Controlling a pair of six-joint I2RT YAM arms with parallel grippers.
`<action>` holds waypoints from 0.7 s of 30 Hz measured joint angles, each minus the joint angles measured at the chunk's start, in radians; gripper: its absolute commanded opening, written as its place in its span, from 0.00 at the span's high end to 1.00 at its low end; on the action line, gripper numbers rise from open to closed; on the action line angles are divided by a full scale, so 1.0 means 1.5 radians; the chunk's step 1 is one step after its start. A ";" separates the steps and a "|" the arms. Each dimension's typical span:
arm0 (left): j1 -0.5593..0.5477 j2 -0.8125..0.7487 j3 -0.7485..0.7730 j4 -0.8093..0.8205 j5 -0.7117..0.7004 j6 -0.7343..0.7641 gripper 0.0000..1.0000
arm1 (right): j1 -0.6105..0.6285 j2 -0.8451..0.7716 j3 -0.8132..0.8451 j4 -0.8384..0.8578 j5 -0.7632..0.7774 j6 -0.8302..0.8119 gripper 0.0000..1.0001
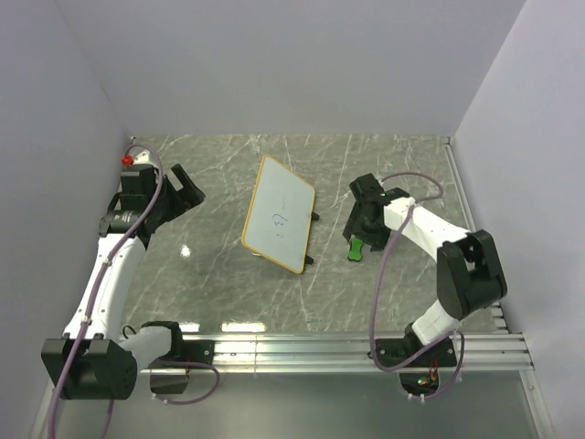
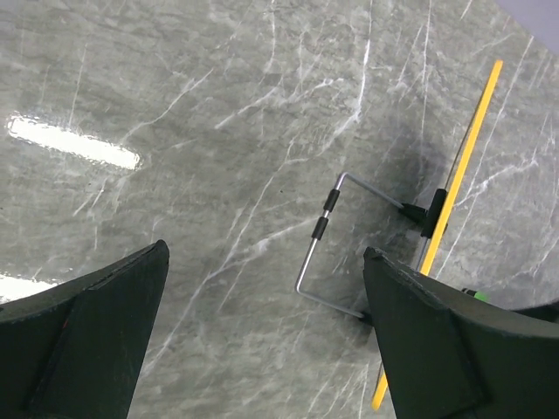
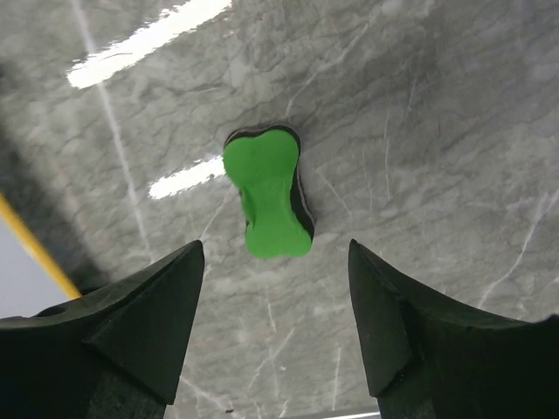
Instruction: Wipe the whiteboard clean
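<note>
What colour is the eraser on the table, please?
The eraser is bright green; right wrist view shows it best.

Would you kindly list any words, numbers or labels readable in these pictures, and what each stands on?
On the whiteboard: a few faint blue handwritten marks, too small to read.
On the green eraser: no text.
No other writing shows in any view.

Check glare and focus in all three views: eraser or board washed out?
Top external: small glare spot on the table left of the board, scribbles legible. Left wrist: one bright streak upper left, board edge-on, sharp. Right wrist: two streaks, one ending at the eraser, which is sharp, not washed out.
</note>
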 measured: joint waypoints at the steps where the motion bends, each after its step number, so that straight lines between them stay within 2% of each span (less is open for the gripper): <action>1: 0.000 -0.007 0.000 -0.003 0.000 0.003 0.00 | 0.000 0.016 0.001 0.002 0.000 0.001 0.27; 7: 0.000 -0.029 -0.004 -0.012 0.001 0.018 0.03 | 0.000 0.089 0.002 0.023 0.000 0.003 0.28; 10: 0.000 -0.029 -0.009 -0.018 0.014 0.019 0.02 | 0.000 0.112 0.010 0.030 0.000 0.002 0.37; 18: 0.000 -0.008 -0.008 -0.015 0.042 0.019 0.02 | 0.002 0.157 0.038 0.053 -0.003 -0.004 0.76; 19: 0.000 -0.004 -0.007 -0.014 0.049 0.019 0.02 | 0.002 0.157 0.038 0.054 -0.004 -0.005 0.85; 21: 0.000 0.009 -0.004 -0.003 0.072 0.019 0.03 | 0.003 0.157 0.037 0.054 -0.004 -0.008 0.91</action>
